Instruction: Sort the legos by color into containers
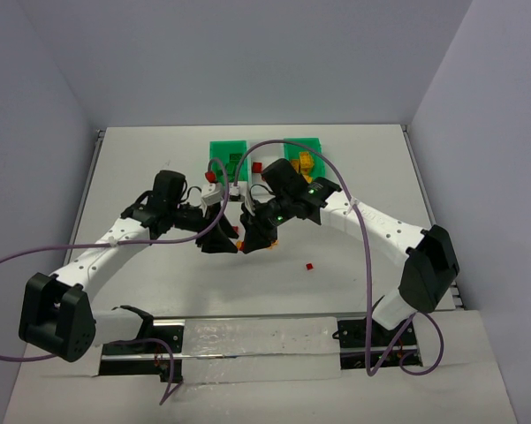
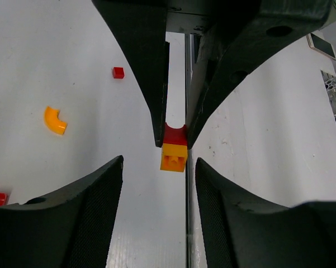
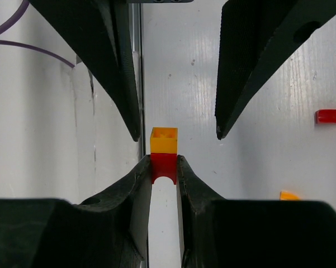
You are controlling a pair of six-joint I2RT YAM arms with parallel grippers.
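While R gripper (image 3: 163, 162) clamps red piece (image 3: 163, 167), orange brick (image 3: 164, 140) stuck on it is at 6 o'clock of containers (image 1: 228, 148) | L gripper (image 2: 159, 164) jaws apart, flanking brick | prob light, stiff, slick (tight fit): pinch flat sides.

Two red legos and an orange curved one — on table (image 1: 159, 168)

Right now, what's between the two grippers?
An orange brick joined to a red piece. The right gripper pinches the red piece; the open left gripper flanks the orange brick. Both wrist views show it.
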